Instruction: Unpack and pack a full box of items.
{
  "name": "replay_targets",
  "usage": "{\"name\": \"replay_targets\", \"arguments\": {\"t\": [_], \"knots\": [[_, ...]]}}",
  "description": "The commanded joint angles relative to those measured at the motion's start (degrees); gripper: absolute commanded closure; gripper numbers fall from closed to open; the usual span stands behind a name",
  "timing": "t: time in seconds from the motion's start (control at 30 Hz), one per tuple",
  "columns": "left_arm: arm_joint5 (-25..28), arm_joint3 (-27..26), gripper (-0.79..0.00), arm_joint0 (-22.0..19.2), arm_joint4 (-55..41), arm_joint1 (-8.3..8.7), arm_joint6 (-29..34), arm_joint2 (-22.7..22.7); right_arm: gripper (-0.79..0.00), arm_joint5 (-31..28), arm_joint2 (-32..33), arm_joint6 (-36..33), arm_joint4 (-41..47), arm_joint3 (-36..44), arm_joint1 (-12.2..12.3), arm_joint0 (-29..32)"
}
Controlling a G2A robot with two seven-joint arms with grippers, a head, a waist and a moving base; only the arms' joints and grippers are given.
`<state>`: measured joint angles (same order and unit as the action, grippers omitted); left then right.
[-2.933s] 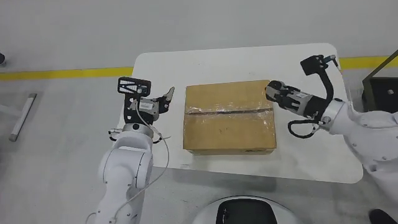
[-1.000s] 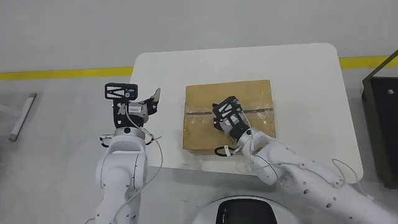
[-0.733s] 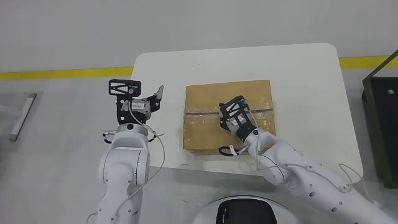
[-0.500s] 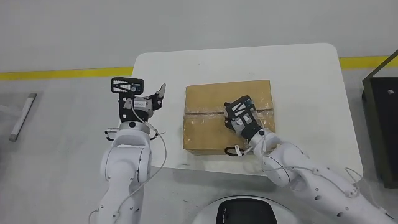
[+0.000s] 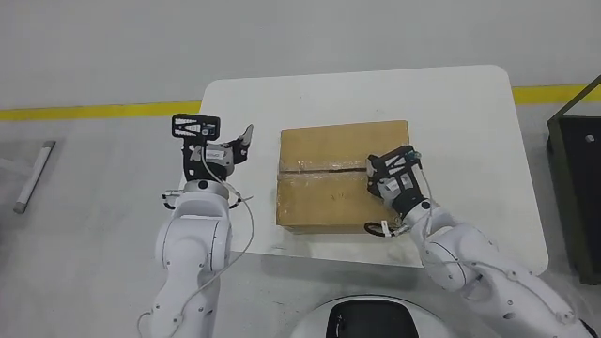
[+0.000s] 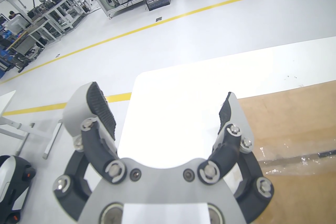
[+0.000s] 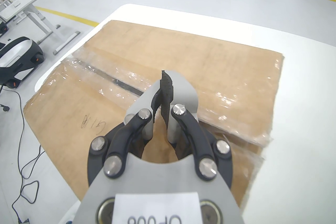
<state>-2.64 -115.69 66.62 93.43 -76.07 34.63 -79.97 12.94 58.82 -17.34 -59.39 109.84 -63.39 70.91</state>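
White table [image 5: 451, 94] holds the box [image 5: 329, 197]; right end effector [image 7: 165, 86] pressed together over it, left end effector [image 6: 161, 104] spread.

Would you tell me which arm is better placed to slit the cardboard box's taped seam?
Probably right: the right gripper, shut, is over the taped seam of the cardboard box, while the left gripper, open, is beside it.

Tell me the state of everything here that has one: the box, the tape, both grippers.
Brown cardboard box: closed, flaps down, on the white table.
Clear tape: wrinkled, stuck along the box's seam.
Left gripper: open, empty, beside the box.
Right gripper: shut, above the box top.
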Motion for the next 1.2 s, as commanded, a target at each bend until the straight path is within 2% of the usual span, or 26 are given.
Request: {"name": "replay_targets", "arguments": {"t": [0.0, 0.8, 1.03, 1.17], "knots": [[0.15, 0.09, -0.785, -0.09, -0.04, -0.04, -0.12, 0.08, 0.000, 0.01, 1.69, -0.10, 0.52, 1.08, 0.11, 1.36], [0.74, 0.48, -0.785, -0.33, -0.59, -0.39, -0.43, 0.37, 0.000, -0.58, 19.13, 0.22, 4.83, 11.04, 0.95, 14.97], [1.07, 0.02, -0.785, -0.31, -0.69, -0.42, -0.31, -0.03, 0.000, -2.26, 21.01, 1.26, 5.43, 14.16, 0.75, 15.75], [0.61, -0.44, -0.785, -0.14, -0.56, -0.43, -0.50, -0.71, 0.000, -6.06, 17.50, 0.09, 4.15, 12.73, 0.42, 12.08]]}}
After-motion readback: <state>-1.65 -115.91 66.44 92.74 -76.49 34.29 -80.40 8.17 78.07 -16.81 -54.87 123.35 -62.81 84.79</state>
